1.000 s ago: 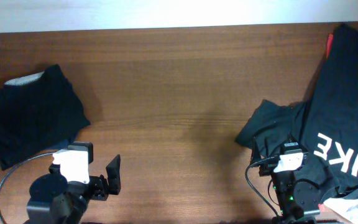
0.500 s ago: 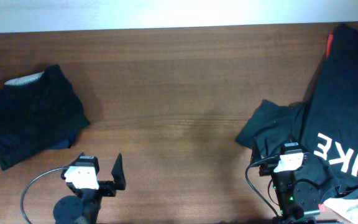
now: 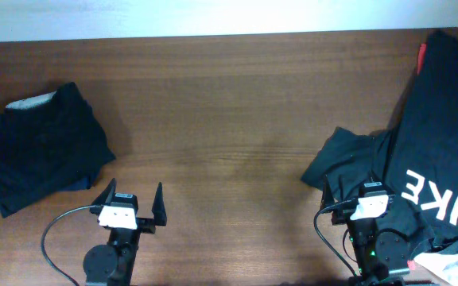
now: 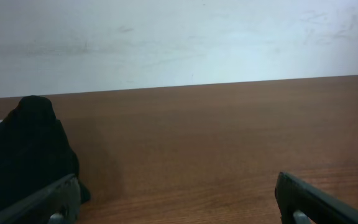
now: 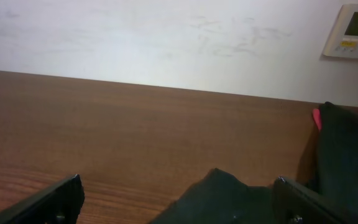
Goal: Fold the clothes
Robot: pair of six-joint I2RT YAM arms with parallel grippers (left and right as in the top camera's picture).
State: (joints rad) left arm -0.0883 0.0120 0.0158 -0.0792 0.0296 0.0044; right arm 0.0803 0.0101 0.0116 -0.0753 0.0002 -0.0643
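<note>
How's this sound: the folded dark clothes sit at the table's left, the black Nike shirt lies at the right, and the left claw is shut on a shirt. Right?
Not quite: the left claw is open and holds nothing; the left wrist view shows it. The folded dark clothes at left and the black Nike shirt at right are as you said.

Left gripper (image 4: 178, 180) jaws spread wide, nothing between, dark fingers (image 4: 316, 202) at both bottom corners, folded black clothes (image 4: 23, 155) at left edge behind the left finger, bare brown wooden table (image 4: 216, 137) ahead, white wall (image 4: 179, 37) beyond
</note>
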